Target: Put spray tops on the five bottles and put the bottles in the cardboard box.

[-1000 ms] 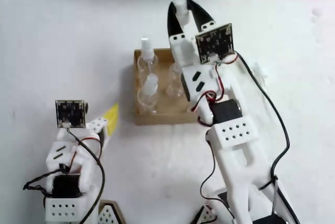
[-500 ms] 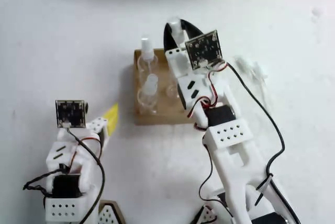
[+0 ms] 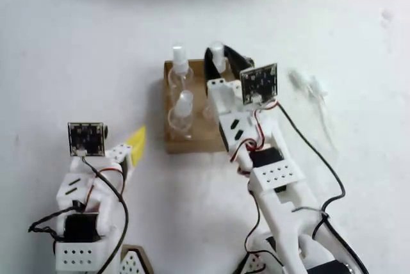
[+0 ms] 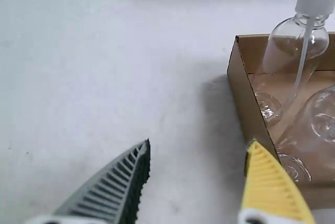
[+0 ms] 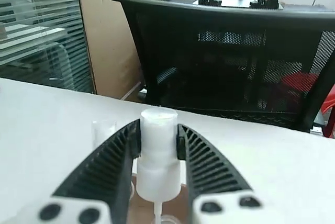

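A cardboard box (image 3: pixel 192 143) sits mid-table. Two clear bottles with white spray tops stand along its left side, one far (image 3: pixel 179 69), one near (image 3: pixel 182 111). A third clear bottle (image 3: pixel 210 104) stands partly under the right arm. My right gripper (image 3: pixel 219 52) hangs over the box's far right part, shut on a white spray top (image 5: pixel 158 171) whose tube points down. Lower left, my left gripper (image 4: pixel 199 153) is open just left of the box (image 4: pixel 241 93), a grey finger (image 4: pixel 120 187) and a yellow finger (image 4: pixel 267 182) holding nothing, facing the bare table.
A small white and clear part (image 3: pixel 309 85), likely another spray top with its tube, lies on the white table right of the box. A black mesh chair (image 5: pixel 225 62) stands beyond the table's far edge. Bare table lies left of the box and at the back.
The right gripper, with the spray top in it, has drawn back from beyond the box's far edge to above its far right part. The left arm has stayed still.
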Controlling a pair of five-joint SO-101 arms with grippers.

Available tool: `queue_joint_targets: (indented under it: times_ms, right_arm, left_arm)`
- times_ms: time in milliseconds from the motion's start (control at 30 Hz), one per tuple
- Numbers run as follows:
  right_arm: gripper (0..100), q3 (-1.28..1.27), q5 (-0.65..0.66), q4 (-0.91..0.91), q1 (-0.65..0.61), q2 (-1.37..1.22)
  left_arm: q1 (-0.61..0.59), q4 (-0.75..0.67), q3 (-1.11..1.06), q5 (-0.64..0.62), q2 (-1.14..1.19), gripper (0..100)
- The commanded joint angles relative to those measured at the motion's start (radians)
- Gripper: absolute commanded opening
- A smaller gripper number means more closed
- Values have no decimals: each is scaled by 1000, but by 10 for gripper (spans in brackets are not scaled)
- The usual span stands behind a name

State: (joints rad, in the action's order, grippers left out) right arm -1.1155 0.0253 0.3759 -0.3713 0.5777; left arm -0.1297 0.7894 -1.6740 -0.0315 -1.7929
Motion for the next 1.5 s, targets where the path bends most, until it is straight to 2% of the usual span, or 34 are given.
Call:
queue_joint_targets:
  times_ms: [0,333,567,933,1067,1167,1467]
  right_arm:
    - [16,-31,-6,68,-2,2]
    - [16,-46,-6,113,1,-113]
    - [16,-61,-5,274,1,-189]
    - [23,-161,-5,266,1,-88]
    - [121,-192,-3,255,-2,-31]
    - [190,-190,-6,168,-8,1]
    - [190,-192,-12,120,21,213]
  left_arm:
    - [7,-26,15,14,-5,267]
    - [7,-26,15,14,-5,267]
    - [7,-26,15,14,-5,267]
    - [8,-26,15,14,-5,267]
    - [7,-26,15,14,-5,267]
    - [8,-26,15,14,-5,267]
    - [8,-26,14,14,-5,267]
